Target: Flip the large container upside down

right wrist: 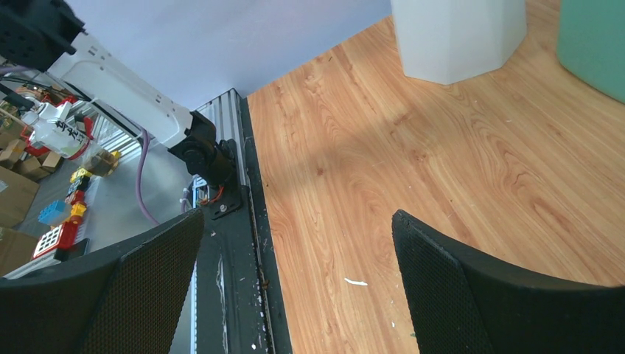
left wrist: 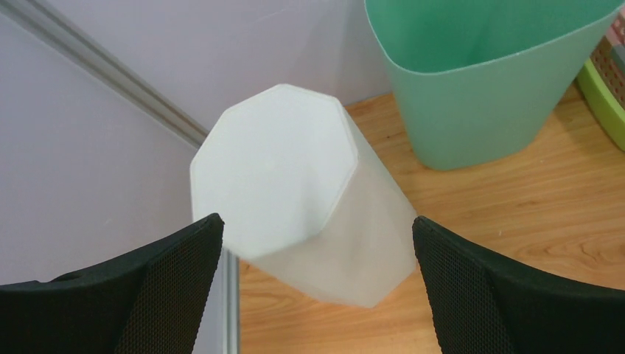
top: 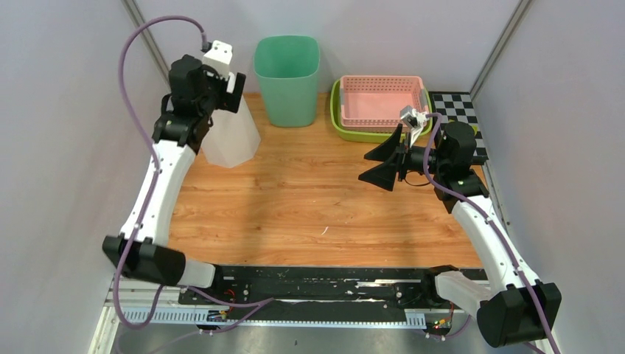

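Note:
The large container (top: 232, 136) is a white translucent octagonal bin. It stands upside down on the wooden table at the far left, closed base up. In the left wrist view (left wrist: 295, 192) its flat base faces the camera, and its lower rim shows in the right wrist view (right wrist: 457, 37). My left gripper (top: 233, 94) is open and empty just above the bin's top, with its fingers (left wrist: 177, 273) spread narrower than the base and apart from it. My right gripper (top: 377, 164) is open and empty, held above the table at the right, pointing left (right wrist: 296, 214).
A green bin (top: 287, 77) stands upright at the back, just right of the white bin (left wrist: 479, 81). A pink basket (top: 382, 99) sits in a lime tray (top: 337, 118) at the back right. A checkerboard (top: 461, 110) lies beside it. A black rail (top: 317, 284) runs along the near edge.

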Motion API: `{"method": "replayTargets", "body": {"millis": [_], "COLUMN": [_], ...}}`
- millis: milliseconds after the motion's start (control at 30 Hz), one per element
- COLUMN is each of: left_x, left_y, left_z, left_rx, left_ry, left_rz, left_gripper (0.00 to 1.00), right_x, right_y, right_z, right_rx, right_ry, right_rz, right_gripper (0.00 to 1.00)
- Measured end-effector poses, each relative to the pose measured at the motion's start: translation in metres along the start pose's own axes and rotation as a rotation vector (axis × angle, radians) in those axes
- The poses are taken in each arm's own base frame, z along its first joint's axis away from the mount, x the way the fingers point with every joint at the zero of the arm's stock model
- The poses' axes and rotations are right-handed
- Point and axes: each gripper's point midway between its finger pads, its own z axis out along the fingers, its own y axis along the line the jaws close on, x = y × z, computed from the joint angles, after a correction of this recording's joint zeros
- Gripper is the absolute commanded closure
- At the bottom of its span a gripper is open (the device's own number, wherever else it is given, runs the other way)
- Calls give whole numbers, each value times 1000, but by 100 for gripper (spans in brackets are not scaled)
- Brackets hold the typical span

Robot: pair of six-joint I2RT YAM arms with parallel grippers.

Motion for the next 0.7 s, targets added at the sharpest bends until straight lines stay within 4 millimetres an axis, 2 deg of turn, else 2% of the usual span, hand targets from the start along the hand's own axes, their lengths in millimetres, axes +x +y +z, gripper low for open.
{"method": "replayTargets", "body": {"millis": [100,167,233,467,533,700], "left_x": [-4,8,28,122,138,158], "left_y": [6,4,-2,-35,-39,-38], "left_z": [-37,-53,-59,-42,-33,-11], "left_rx": [-8,-5,6,48,40,-6], "left_ry": [-37,-28,7,253,303,372], "left_rz": [-6,-12,-22,-73,-87,-129], "left_gripper": [0,0,0,0,0,0], "right_x": [0,0,0,0,-1,-2], "right_y": [0,0,0,1,1,3], "right_z": [0,0,0,0,0,-1], "right_rx": [0,0,0,0,0,0], "right_ry": [0,0,-1,-1,-2,-4], "right_rz": [0,0,-1,-2,-4,-10], "right_gripper": [0,0,0,0,0,0]}}
